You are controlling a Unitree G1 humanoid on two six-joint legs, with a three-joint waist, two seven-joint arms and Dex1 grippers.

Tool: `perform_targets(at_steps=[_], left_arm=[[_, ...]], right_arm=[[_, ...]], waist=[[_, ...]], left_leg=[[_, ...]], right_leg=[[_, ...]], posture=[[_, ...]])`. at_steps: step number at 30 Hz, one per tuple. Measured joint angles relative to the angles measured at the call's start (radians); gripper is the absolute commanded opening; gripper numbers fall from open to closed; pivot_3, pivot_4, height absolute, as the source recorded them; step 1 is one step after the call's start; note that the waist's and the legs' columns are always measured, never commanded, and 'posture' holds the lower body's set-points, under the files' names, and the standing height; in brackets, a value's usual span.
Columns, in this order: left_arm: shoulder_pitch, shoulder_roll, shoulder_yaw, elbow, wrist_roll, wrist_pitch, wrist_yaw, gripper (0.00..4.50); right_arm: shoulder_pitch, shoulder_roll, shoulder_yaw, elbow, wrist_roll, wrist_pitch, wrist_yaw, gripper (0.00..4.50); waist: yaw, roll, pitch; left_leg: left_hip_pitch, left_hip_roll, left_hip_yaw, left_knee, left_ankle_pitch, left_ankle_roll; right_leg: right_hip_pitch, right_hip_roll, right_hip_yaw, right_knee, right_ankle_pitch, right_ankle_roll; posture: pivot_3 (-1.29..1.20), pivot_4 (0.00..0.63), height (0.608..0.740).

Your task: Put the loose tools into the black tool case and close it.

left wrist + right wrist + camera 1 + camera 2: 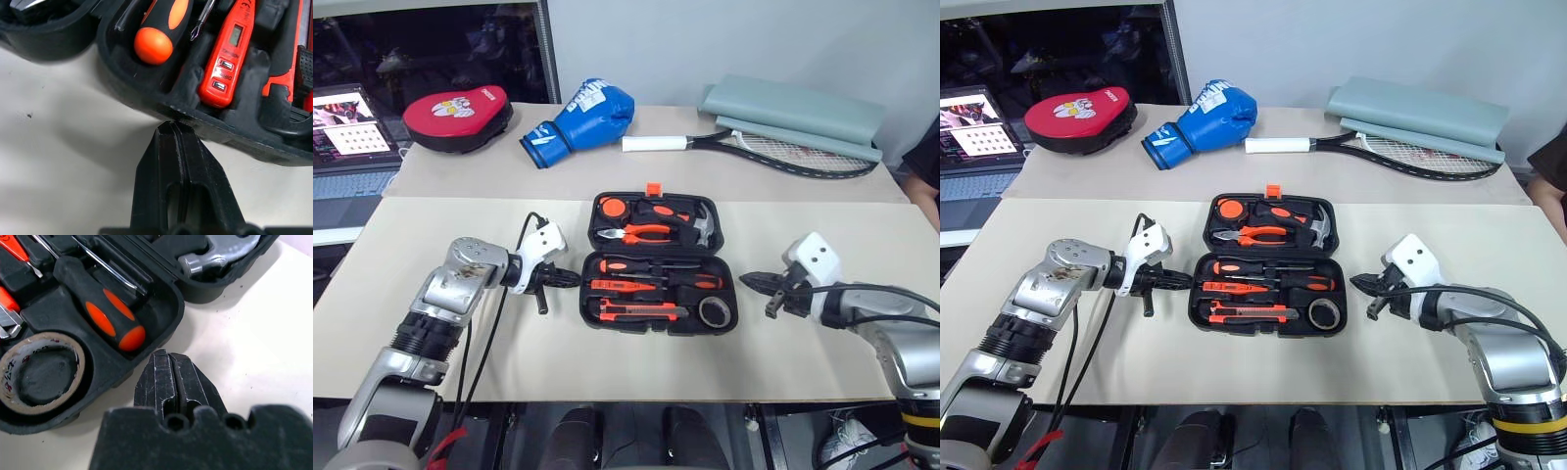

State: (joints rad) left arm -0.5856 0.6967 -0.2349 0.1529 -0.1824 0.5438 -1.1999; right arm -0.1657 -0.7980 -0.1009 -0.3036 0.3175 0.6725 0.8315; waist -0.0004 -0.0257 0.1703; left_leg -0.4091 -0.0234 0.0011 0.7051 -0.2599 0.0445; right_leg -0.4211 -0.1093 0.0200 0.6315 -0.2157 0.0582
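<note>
Your beige tabletop [460,392] carries the open black moulded-plastic tool case [658,257] at centre. Left gripper [570,280] and right gripper [749,280] flank its near half, both clenched, empty, tips just beside its walls.

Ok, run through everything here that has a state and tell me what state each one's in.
black tool case: open, lying flat
screwdrivers: seated in case
utility knife: in its slot
tape roll: in the case
left gripper: shut, empty, beside the case
right gripper: shut, empty, beside the case
</note>
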Motion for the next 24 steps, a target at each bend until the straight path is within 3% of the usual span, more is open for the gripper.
perform_targets(at_steps=[10,24], left_arm=[[0.053,0.021,0.002,-0.105,-0.042,-0.004,-0.077,0.00],[0.031,0.015,0.001,-0.042,-0.020,-0.046,-0.075,0.00]], right_arm=[[0.039,-0.017,0.042,-0.041,0.011,-0.040,0.062,0.04],[-0.035,-0.089,-0.038,0.185,-0.035,-0.104,0.039,0.04]], waist=[[0.006,0.000,0.000],[0.005,0.000,0.000]], left_leg=[[0.000,0.000,0.000,0.000,0.000,0.000],[0.001,0.000,0.000,-0.001,0.000,0.000]], right_leg=[[0.000,-0.001,0.000,0.000,0.000,0.000],[0.000,0.000,0.000,0.000,0.000,0.000]], posture=[[0.00,0.150,0.737],[0.00,0.150,0.737]])
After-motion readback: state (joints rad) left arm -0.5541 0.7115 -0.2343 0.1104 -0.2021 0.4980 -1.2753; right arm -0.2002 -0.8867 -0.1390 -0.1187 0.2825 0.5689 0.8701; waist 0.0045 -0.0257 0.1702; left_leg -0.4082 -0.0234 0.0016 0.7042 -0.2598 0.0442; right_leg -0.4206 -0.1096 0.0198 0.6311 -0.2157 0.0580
